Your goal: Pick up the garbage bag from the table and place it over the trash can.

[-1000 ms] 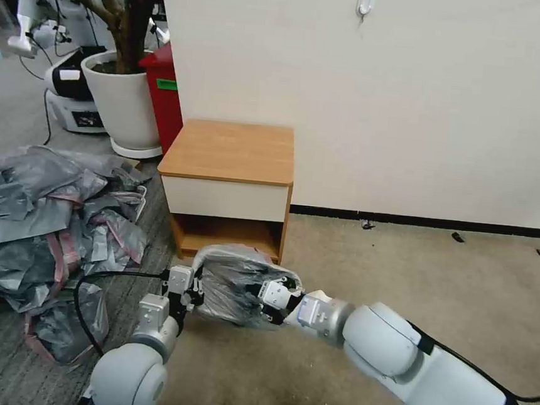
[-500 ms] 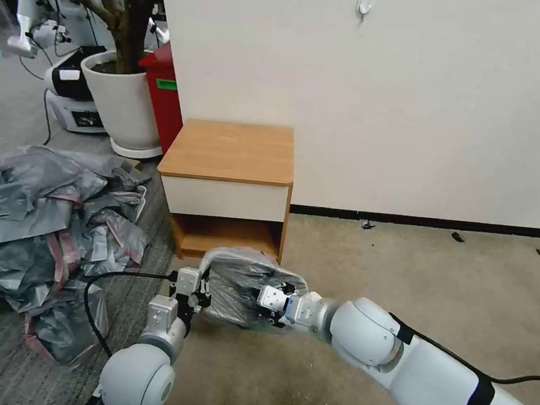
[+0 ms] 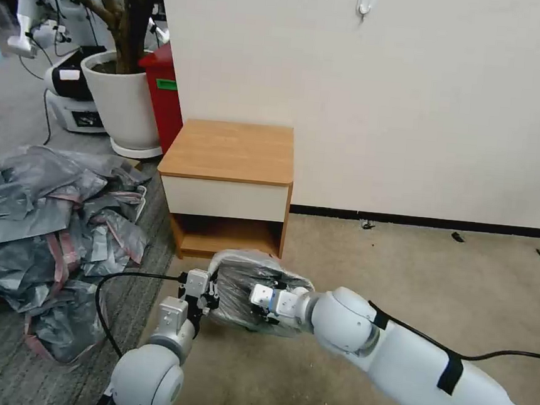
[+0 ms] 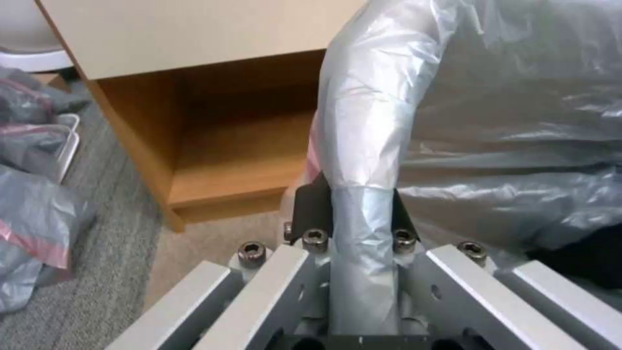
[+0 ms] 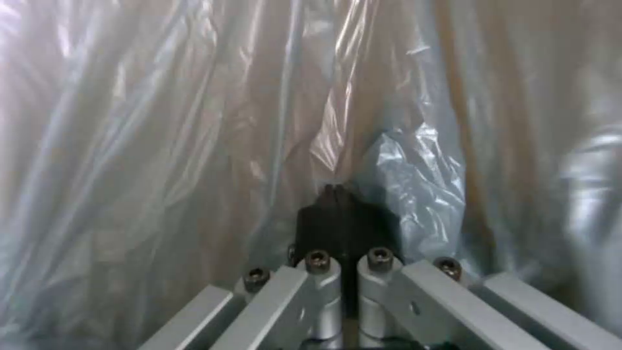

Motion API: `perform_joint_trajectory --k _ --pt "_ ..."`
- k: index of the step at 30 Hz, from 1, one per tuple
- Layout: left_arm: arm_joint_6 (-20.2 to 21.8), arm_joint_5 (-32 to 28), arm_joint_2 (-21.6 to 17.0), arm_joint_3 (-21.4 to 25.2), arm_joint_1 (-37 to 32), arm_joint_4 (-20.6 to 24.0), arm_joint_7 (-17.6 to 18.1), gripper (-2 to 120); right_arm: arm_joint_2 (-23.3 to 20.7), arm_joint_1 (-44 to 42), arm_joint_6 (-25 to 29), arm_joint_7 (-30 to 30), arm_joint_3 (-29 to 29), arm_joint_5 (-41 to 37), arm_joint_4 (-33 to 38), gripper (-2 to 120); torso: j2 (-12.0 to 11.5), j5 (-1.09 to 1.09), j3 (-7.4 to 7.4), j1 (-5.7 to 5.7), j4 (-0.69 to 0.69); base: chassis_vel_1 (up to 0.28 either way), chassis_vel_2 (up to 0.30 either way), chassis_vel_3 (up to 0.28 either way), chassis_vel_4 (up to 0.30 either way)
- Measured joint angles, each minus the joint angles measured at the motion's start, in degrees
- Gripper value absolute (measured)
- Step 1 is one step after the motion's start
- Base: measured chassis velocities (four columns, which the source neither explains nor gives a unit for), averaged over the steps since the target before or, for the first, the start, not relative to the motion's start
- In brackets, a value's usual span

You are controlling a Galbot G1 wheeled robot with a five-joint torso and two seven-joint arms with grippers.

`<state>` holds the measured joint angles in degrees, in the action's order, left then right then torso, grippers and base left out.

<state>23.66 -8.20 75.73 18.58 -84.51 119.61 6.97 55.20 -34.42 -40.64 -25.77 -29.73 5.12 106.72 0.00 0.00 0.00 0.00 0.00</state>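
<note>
from the left, we see a heap of grey-and-pink bags spread on the floor, with a white planter pot and a red bin behind it against the wall. the table stands next, its top bare and its lower shelf open.

just in front of the table, on the floor, sits the garbage bag, a crinkled grey bundle draped over what we take to be the trash can; the plastic covers the rim so fully that we cannot make out the bin's own surface.

our left gripper is at the bag's left edge. in the left wrist view its jaws are closed on a plastic-wrapped edge, the fingers pressed against either side of the grey film, so it has hold of the garbage bag there.

our right gripper is pressed into the bag's near side, to the right of the left one. in the right wrist view its black fingertips meet with no gap, and folds of translucent film gather to a point right at them, so it is pinched closed on the garbage bag. a black cable loops beside our left arm.
</note>
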Motion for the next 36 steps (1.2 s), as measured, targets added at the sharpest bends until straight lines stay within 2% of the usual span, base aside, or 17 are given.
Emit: perform_joint_trajectory --k 10,36 --pt "0.0 0.0 0.0 -0.5 0.1 -0.2 0.0 2 1.6 1.0 0.0 0.3 -1.3 -2.1 -2.9 0 0.0 0.0 0.0 0.0 0.0 0.0 0.0 0.0 0.0" --pt "0.0 0.3 0.6 -1.4 -0.5 0.2 -0.1 2 6.4 0.4 0.0 0.5 -1.2 1.6 -12.4 0 0.0 0.0 0.0 0.0 0.0 0.0 0.0 0.0 0.0"
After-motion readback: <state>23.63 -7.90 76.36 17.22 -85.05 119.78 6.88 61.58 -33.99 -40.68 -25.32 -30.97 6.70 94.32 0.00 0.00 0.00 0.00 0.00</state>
